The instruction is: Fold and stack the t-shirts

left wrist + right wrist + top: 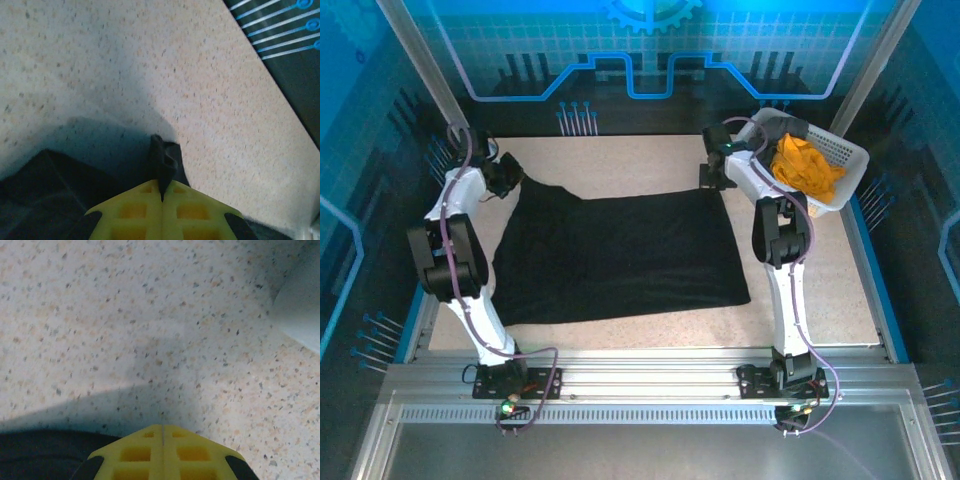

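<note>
Black t-shirt (165, 155) corner in closed left pincer (161, 189), remainder dark, blurred

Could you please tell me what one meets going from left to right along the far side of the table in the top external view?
Left gripper → black t-shirt → right gripper → orange-yellow t-shirt, lying in the white basket.
</note>
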